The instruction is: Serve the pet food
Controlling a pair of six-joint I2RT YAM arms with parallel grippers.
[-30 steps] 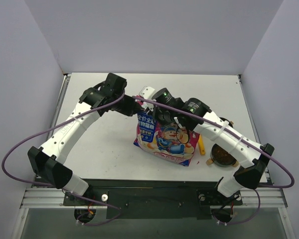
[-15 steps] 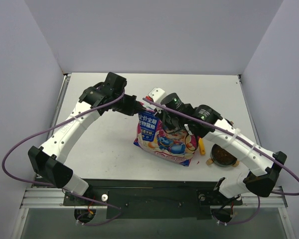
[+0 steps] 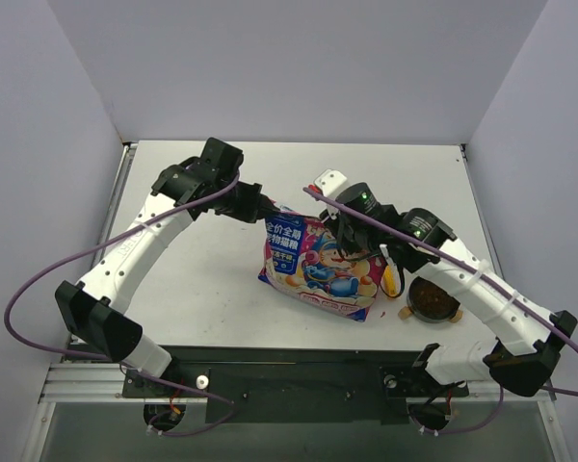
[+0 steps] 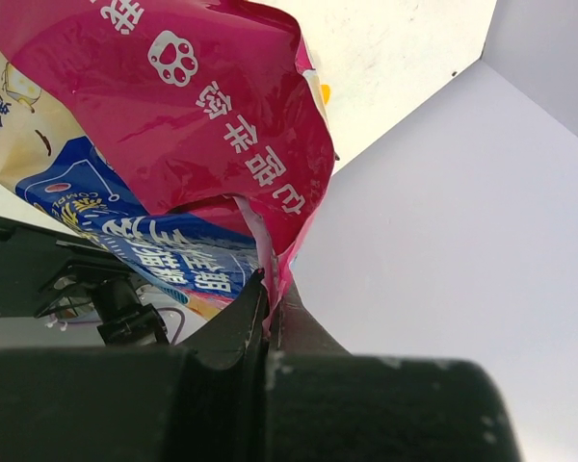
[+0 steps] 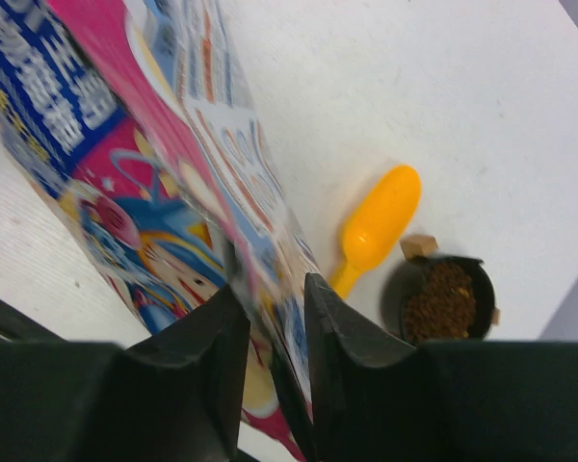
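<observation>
Left gripper clamped on bag top edge; right gripper straddles the other edge, grip unclear | pet food in bowl, beyond right gripper, beside scoop

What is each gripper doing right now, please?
Left gripper: closed on the bag's top edge.
Right gripper: jaws astride the bag's edge; whether they clamp it cannot be told.

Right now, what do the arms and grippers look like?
The left arm and right arm are white with black joints, each trailing a purple cable. The left gripper and right gripper are black. A small red part shows near the right wrist.
</observation>
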